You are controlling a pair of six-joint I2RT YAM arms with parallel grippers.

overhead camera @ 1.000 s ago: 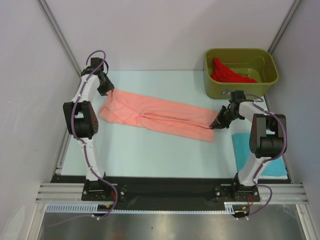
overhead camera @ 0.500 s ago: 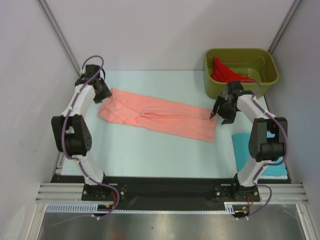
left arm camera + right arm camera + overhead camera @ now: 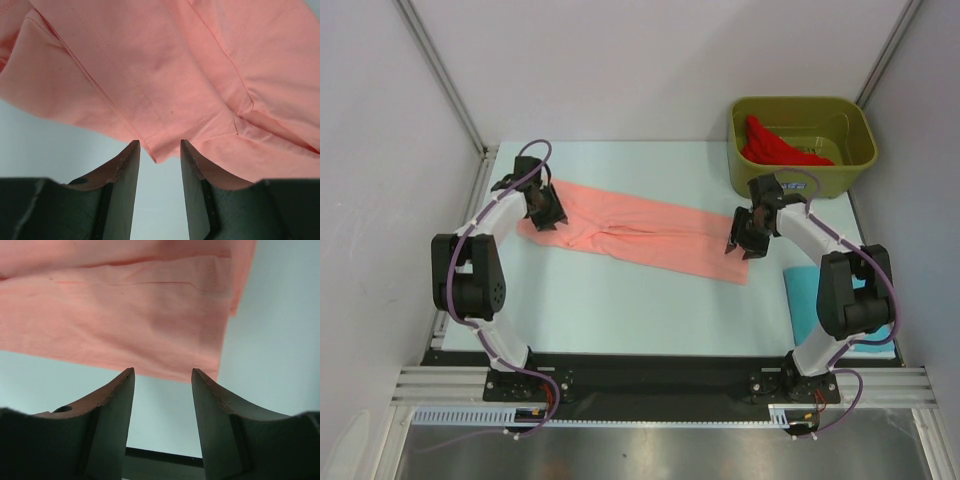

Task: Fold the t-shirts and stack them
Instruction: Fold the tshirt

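The salmon-pink t-shirt (image 3: pixel 640 235) lies folded in a long strip across the table, from upper left to lower right. My left gripper (image 3: pixel 552 215) is open and empty above its left end; the shirt's edge (image 3: pixel 150 100) sits just past the fingertips. My right gripper (image 3: pixel 742 245) is open and empty above its right end; the shirt's hem (image 3: pixel 125 315) lies just ahead of the fingers. The bright red t-shirt (image 3: pixel 775 148) lies bunched in the tub. The turquoise-blue t-shirt (image 3: pixel 810 295) lies folded at the right near edge, partly hidden by my right arm.
The olive-green plastic tub (image 3: pixel 802 145) stands at the back right corner. White walls and metal frame posts close in the table on the left, back and right. A black strip runs along the table's near edge (image 3: pixel 160 457).
The right gripper has opened at the pink shirt's right end. The left one moved right and nearer over the shirt's left end; the right one rose a little over its right end.
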